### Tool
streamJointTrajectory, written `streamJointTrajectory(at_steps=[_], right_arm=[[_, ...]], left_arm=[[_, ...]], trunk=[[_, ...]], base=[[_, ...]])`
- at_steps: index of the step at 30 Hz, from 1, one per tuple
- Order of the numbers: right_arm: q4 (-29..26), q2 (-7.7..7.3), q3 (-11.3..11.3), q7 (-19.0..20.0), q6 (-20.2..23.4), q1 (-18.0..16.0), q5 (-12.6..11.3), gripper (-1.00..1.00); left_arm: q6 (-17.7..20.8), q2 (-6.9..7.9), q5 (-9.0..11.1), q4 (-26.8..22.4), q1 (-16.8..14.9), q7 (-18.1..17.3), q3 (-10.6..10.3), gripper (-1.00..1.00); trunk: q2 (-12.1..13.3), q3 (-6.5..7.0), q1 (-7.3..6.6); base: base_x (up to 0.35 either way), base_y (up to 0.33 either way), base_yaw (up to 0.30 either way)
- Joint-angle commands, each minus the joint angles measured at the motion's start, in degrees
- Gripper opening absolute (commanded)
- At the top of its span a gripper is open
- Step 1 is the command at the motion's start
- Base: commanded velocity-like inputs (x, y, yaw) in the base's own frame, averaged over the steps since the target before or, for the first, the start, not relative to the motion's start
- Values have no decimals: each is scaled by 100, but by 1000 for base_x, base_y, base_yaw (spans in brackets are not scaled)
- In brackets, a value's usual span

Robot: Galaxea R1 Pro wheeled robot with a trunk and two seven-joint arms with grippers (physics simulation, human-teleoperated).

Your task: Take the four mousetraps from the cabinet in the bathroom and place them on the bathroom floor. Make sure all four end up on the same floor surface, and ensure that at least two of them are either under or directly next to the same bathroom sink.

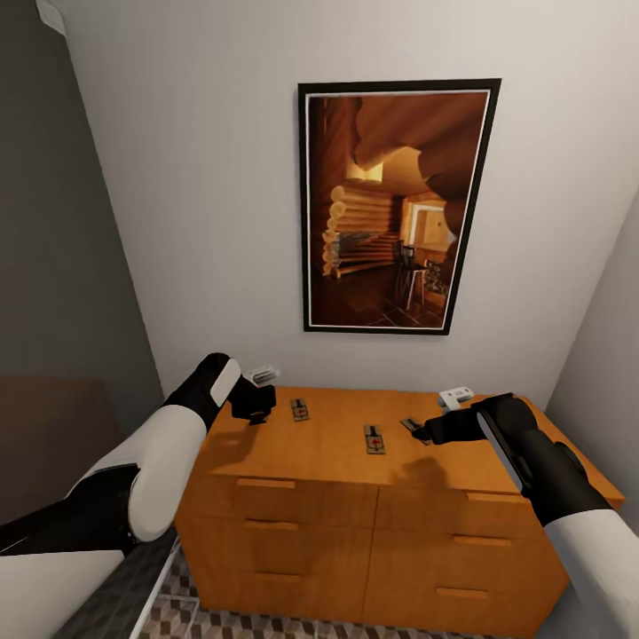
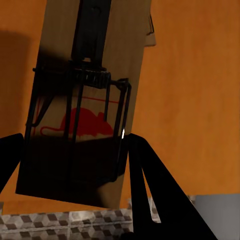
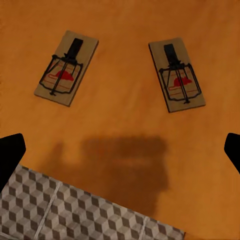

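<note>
Pickup step. Left gripper (image 1: 259, 410) clamps mousetrap (image 2: 85, 100) above cabinet (image 1: 337, 448) top's left edge. Right gripper (image 3: 120, 150) spread wide, empty, above front edge; next reach middle trap (image 1: 374, 439).

My left fingers (image 2: 160, 200) flank the trap's (image 2: 80, 115) near end; my right fingers (image 3: 11, 150) are cropped.

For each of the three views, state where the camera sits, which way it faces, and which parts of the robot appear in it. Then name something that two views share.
Head view: from the robot's head, looking forward and down at the cabinet, a framed picture above; both arms reach in.
Left wrist view: by the left pincer, looking along its dark fingers at a mousetrap held between them.
Right wrist view: by the right pincer, facing down at the cabinet top, fingertips at the picture's edges.
Shared: head and right wrist views both show two mousetraps lying on the cabinet top.
</note>
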Motion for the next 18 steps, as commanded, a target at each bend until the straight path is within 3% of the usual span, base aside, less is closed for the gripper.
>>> streamJointTrajectory(at_steps=[1, 11, 18], right_arm=[[-5, -6, 9, 10, 21, -6, 12, 100], [-3, -6, 7, -17, 21, -6, 21, 100], [150, -6, 10, -26, 21, -6, 22, 100]], left_arm=[[23, -5, 21, -6, -5, 35, 24, -100], [22, -10, 21, -6, -5, 35, 21, -100], [20, -10, 21, -6, -5, 35, 24, -100]], trunk=[[-8, -11, 2], [-8, -13, 2], [-8, -13, 2]], base=[[0, 0, 34], [12, 0, 11], [188, 0, 1]])
